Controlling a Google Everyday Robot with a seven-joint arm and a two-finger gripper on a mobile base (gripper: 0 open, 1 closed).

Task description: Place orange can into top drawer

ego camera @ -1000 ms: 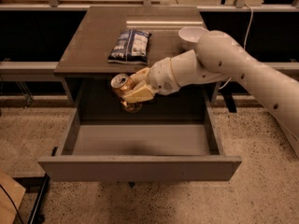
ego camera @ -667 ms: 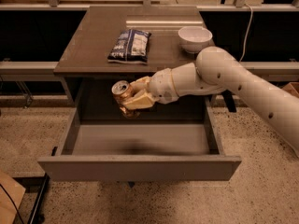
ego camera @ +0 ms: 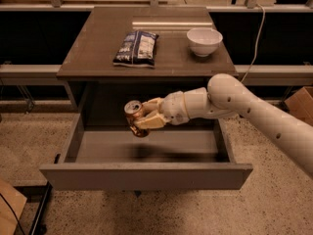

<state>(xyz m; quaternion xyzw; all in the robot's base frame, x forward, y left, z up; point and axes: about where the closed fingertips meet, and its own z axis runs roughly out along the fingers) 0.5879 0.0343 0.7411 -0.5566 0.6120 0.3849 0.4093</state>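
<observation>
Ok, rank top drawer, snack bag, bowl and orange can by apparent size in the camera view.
top drawer
snack bag
bowl, nearly alike with the bag
orange can, held in the end effector above the drawer

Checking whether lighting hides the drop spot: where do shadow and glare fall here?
Camera view: the gripper, shut on the can, hangs over the open drawer and casts a soft dark shadow on its floor; camera view again: a pale glare band crosses the table near its back edge, and the recess under it is dim.
</observation>
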